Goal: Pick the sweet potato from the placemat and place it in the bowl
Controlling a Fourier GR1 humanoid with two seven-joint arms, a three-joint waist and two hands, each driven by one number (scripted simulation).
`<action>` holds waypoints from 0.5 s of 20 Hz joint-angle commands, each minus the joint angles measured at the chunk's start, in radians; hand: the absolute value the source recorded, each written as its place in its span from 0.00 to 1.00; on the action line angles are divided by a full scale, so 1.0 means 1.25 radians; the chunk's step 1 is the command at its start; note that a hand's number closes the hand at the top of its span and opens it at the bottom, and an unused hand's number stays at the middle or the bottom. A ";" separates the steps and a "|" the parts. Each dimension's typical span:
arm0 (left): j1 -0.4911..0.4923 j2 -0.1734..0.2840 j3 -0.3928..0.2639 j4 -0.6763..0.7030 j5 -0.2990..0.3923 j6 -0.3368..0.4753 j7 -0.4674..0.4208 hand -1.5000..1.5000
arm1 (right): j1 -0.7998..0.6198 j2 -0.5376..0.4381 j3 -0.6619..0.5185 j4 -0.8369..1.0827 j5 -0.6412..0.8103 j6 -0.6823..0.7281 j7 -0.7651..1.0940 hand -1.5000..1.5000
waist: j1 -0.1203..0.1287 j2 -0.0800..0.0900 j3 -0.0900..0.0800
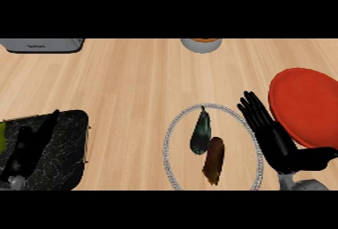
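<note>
On the round placemat (pixel 173 134) mid-counter you've got the sweet potato (pixel 213 160) beside a dark eggplant (pixel 200 133), your right hand (pixel 269 134) w/ fingers straight and apart btwn mat and red bowl (pixel 305 105), left hand (pixel 26 150) fingers straight over the black tray (pixel 66 147).

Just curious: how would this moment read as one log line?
right hand open beside placemat | sweet potato untouched | red bowl waiting | left hand resting
</note>
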 commanded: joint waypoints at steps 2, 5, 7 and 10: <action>-0.048 -0.021 0.062 -0.028 0.012 0.022 -0.079 0.50 | -0.092 0.073 0.133 -0.031 0.141 -0.118 0.110 0.00 | 0.019 -0.002 0.002; -0.173 -0.040 0.116 -0.111 0.039 0.052 -0.110 0.50 | -0.161 0.126 0.238 0.038 0.230 -0.137 0.154 0.00 | 0.052 -0.005 -0.001; -0.149 -0.050 0.098 -0.100 0.041 0.044 -0.107 0.50 | -0.207 -0.092 0.224 0.079 0.412 -0.118 0.155 0.00 | 0.044 -0.039 -0.035; -0.164 -0.074 0.135 -0.114 0.062 0.069 -0.139 0.50 | -0.215 0.009 0.239 0.082 0.559 -0.341 0.191 0.00 | 0.008 -0.029 -0.009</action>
